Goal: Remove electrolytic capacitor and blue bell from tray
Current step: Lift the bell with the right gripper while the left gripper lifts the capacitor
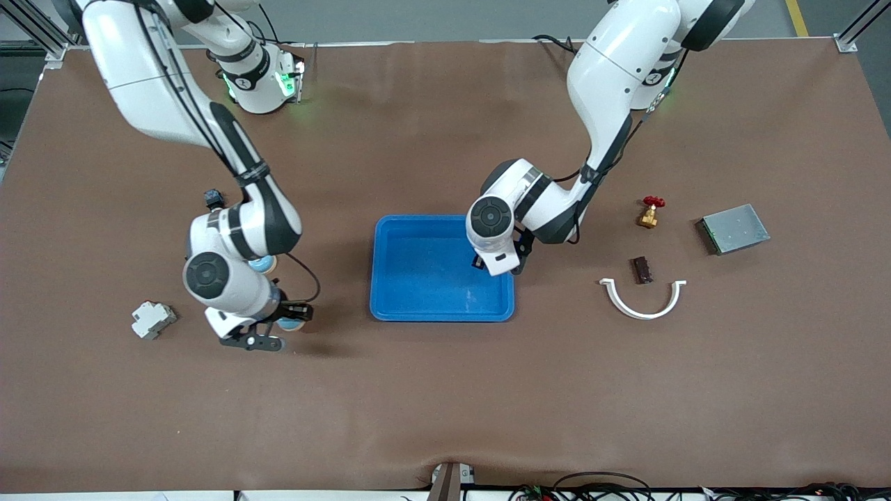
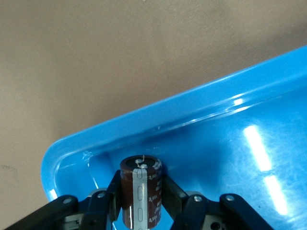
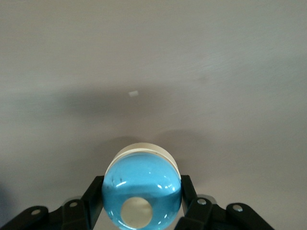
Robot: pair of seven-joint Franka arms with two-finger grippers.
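Note:
A dark brown capacitor with a grey stripe stands upright between the jaws of my left gripper, which is shut on it. It hangs over the inside corner of the blue tray. From the front, my left gripper is over the tray at the end toward the left arm. The bell is a shiny blue dome with a cream button and base. My right gripper is shut on it. In the front view this gripper and the bell are low over the brown mat beside the tray.
A grey-white breaker lies toward the right arm's end. A blue and cream round thing shows partly under the right arm. Toward the left arm's end lie a red-handled brass valve, a dark block, a white curved clip and a grey metal box.

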